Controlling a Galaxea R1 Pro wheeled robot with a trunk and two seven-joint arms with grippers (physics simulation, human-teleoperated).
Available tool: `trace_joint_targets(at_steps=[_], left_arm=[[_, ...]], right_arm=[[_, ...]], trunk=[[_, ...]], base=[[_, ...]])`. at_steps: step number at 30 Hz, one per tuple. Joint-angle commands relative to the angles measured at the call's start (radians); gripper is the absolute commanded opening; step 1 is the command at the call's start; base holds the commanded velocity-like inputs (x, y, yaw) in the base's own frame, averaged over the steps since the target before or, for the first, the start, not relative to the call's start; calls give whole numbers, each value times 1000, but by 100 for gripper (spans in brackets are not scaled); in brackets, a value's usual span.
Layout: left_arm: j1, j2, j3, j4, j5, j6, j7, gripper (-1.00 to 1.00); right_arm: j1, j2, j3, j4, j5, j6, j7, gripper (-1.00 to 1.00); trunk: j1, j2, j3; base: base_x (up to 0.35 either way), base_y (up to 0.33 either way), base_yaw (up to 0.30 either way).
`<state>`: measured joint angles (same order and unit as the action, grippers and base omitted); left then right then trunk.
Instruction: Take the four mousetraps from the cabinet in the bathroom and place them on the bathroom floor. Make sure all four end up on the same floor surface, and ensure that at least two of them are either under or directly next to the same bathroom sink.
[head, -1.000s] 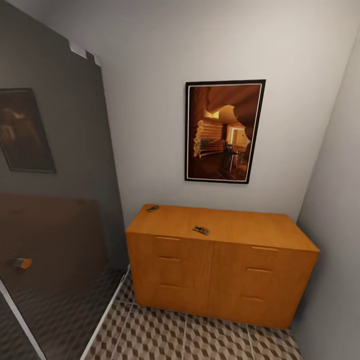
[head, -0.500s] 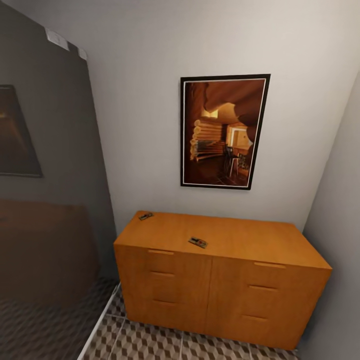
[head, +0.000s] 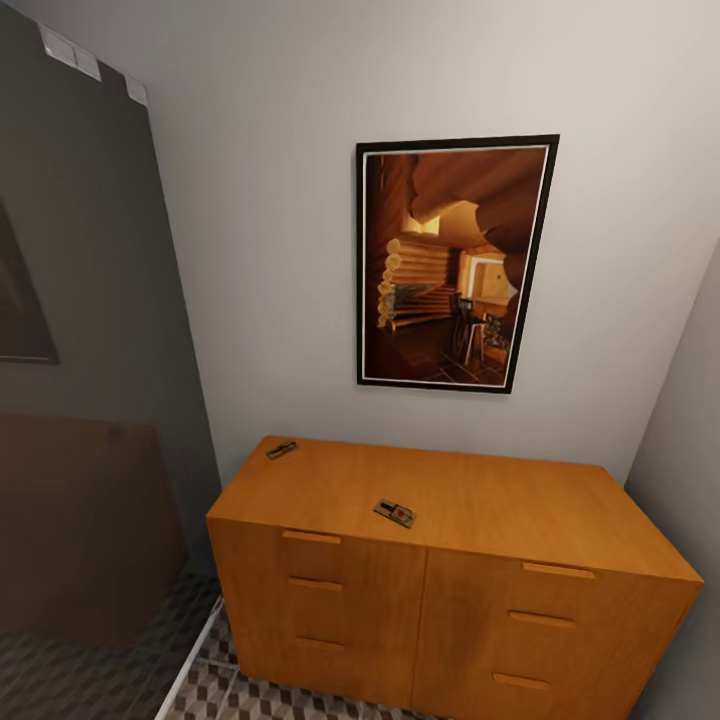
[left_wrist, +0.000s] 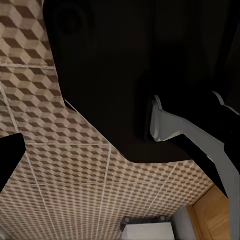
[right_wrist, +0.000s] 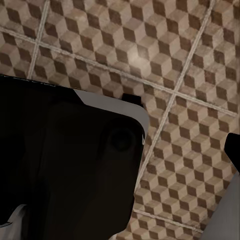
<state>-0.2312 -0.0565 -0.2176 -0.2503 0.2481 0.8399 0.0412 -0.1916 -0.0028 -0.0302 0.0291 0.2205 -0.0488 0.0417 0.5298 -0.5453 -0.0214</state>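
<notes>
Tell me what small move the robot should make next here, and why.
Probably keep rolling closer to the cabinet, then raise an arm toward the nearer mousetrap by its front edge. Two traps lie on top, the other at the back left corner, and both wrist cameras look down at the bathroom floor, so the arms seem lowered.

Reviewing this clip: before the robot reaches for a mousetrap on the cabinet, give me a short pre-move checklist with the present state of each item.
1. Mousetraps located: partly ok. Two lie on the cabinet top, the near mousetrap and the far mousetrap; the other two cannot tell.
2. Near mousetrap unobstructed: ok, the top around it is bare.
3. Drawers shut: ok, all fronts flush.
4. Grippers ready: cannot tell, neither wrist view shows the fingertips clearly.
5. Floor free for placing: ok, the bathroom floor beneath the arms is bare tile.
6. Sink position known: cannot tell.
</notes>
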Motion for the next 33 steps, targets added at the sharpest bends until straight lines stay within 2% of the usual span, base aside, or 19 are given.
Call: trace_joint_targets(at_steps=[1,7,16,22,33], left_arm=[[-1,0,-8,-1,10,4,4,100],[0,0,-8,-1,8,2,5,100],[0,-1,-8,-1,7,2,4,100],[0,-1,-8,-1,6,2,4,100],[-1,0,-8,-1,5,2,6,100]], right_arm=[[-2,0,-4,3,7,-5,1,100],[-2,0,-4,3,7,-5,1,100],[-2,0,-4,3,7,-6,1,100],[-2,0,-4,3,5,-9,1,100],[-2,1,-4,3,4,-5,1,100]], trunk=[[1,-2,-2],[1,-2,-2],[1,-2,-2],[1,-2,-2],[1,-2,-2]], base=[[137,-3,0],[64,20,0],[69,250,0],[32,97,-2],[4,12,-179]])
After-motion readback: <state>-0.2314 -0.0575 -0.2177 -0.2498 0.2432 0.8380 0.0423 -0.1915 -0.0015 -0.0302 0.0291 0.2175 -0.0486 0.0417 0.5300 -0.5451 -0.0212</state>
